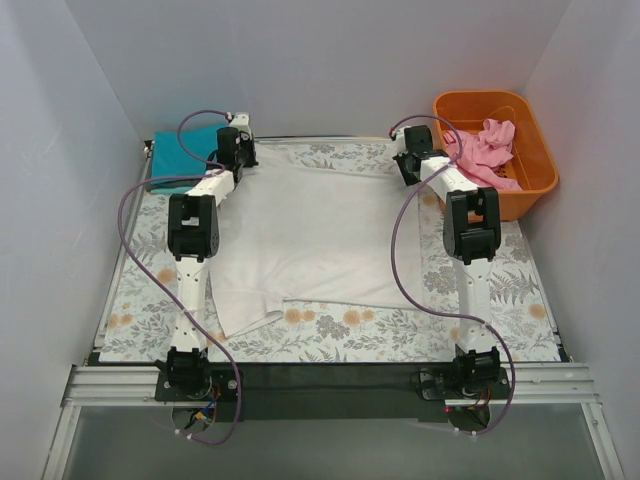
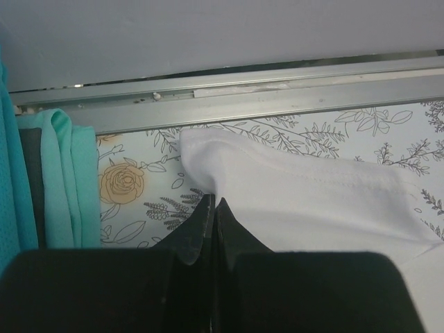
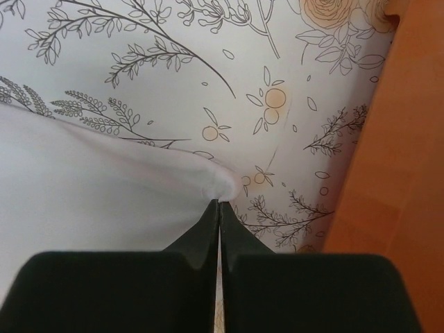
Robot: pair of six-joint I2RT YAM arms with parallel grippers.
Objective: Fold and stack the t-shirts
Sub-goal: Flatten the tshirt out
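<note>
The white t-shirt (image 1: pixel 320 230) lies spread flat over the middle of the flowered table cover (image 1: pixel 500 300). My left gripper (image 1: pixel 243 160) is shut on its far left corner. In the left wrist view the jaws (image 2: pixel 214 202) meet on the white cloth (image 2: pixel 312 194). My right gripper (image 1: pixel 408 166) is shut on the far right corner, and in the right wrist view (image 3: pixel 220 203) its tips pinch the rounded fold of the white cloth (image 3: pixel 104 180). A folded teal t-shirt (image 1: pixel 185 155) lies at the far left, beside the left gripper (image 2: pixel 62 173). A crumpled pink t-shirt (image 1: pixel 485 150) sits in the tub.
An orange plastic tub (image 1: pixel 535 150) stands at the far right corner, its wall (image 3: pixel 402 173) close to the right gripper. A metal rail (image 2: pixel 277 94) runs along the table's far edge. White walls enclose three sides.
</note>
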